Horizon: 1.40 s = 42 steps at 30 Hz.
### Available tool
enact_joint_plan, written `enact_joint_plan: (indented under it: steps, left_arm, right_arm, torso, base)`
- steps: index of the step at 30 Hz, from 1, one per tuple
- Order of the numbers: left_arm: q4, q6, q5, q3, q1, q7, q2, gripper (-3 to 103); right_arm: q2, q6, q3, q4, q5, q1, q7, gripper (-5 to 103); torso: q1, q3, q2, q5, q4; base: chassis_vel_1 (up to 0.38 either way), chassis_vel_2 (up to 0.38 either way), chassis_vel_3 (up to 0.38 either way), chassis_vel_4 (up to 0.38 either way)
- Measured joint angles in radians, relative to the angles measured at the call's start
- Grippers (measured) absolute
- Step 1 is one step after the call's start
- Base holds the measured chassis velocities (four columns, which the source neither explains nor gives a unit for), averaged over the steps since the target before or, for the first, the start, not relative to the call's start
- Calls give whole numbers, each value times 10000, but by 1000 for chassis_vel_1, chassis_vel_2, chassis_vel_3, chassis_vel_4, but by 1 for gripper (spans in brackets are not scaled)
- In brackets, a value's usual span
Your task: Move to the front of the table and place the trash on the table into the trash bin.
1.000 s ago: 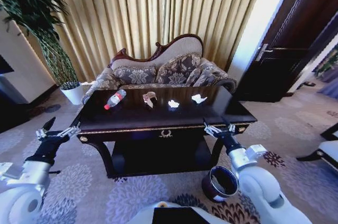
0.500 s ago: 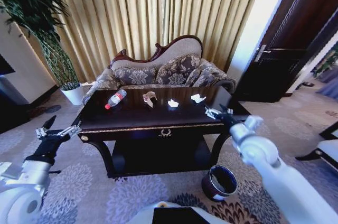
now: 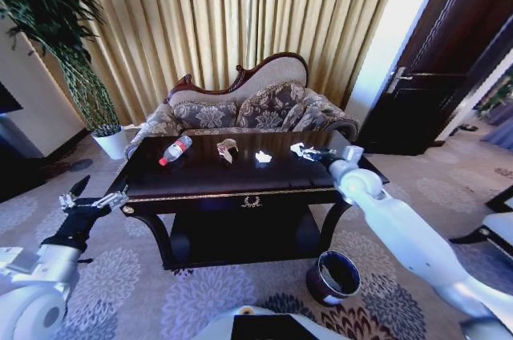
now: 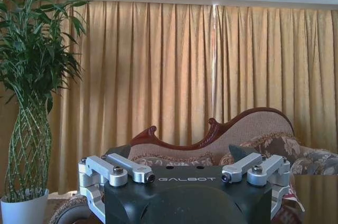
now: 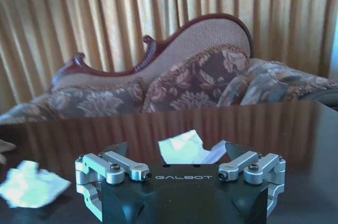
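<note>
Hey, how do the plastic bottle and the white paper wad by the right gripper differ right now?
The bottle is clear with a red cap and lies on its side toward the table's left end; the paper wad is white, crumpled and smaller, toward the right end. The open right gripper sits right at the wad; nothing is near the bottle. Both rest on the tabletop.

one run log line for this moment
right hand: open, at crumpled white paper wad on dark glossy wooden table | left hand: open, idle beside table
</note>
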<state>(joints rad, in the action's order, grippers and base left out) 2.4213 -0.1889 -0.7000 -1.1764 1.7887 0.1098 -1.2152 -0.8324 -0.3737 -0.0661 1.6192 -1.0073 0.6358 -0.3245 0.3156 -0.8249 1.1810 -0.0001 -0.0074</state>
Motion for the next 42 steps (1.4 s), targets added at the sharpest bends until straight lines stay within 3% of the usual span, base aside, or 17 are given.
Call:
enact_joint_plan:
  steps: [7,16,42]
  left_arm:
    - [87,0,-44,-29,23,3,-14,100]
    - [99,0,-76,54,-43,5,-23,100]
    - [85,52,-151,65,-73,67,24,100]
  right_arm:
    - [-457,-185,470,-1313,135,-884,-382,100]
    - [-528,-247,521,-2013,248,-1026,-407,100]
    - [-992,-203,765,-2478,496,-1402,-385,100]
  torso:
    - [1,-1,0,0,1]
    - [0,0,0,2,-3]
    - [0,1,2,0,-1]
  base:
    - [0,0,0,0]
    - [0,0,0,0]
    - [0,0,0,0]
